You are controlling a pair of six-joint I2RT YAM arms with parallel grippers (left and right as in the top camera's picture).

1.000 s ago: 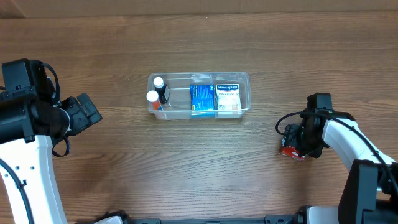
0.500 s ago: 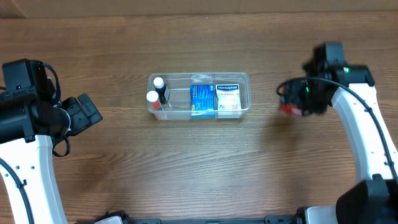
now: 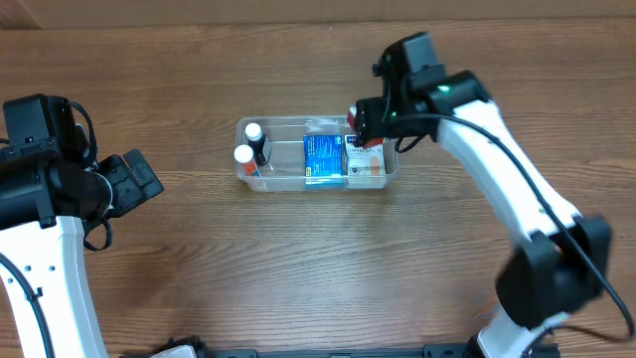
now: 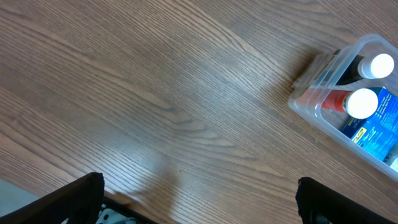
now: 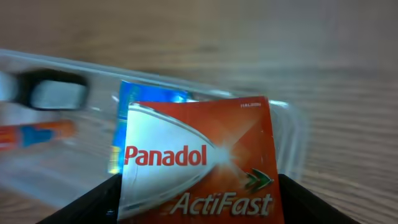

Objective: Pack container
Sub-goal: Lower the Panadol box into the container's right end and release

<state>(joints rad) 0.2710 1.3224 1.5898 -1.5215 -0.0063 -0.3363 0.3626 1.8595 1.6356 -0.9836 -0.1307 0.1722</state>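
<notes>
The clear container [image 3: 318, 183] sits at the table's middle. It holds two white-capped bottles [image 3: 244, 154], a blue box [image 3: 322, 157] and a white box [image 3: 366, 167]. My right gripper [image 3: 368, 134] is part open around a red Panadol ActiFast box [image 5: 202, 158] and holds it over the container's right end [image 5: 292, 134]. The blue box [image 5: 146, 93] shows behind it in the right wrist view. My left gripper [image 4: 199, 205] is open and empty over bare wood, left of the container [image 4: 311, 99].
The wooden table [image 3: 318, 268] runs all around the container. The left arm [image 3: 60, 189] stands at the left edge. The right arm [image 3: 517, 189] stretches from the lower right across to the container.
My right gripper has lifted the red box from the table's right side and carried it up and left to over the container's right end. The left arm has not moved.
</notes>
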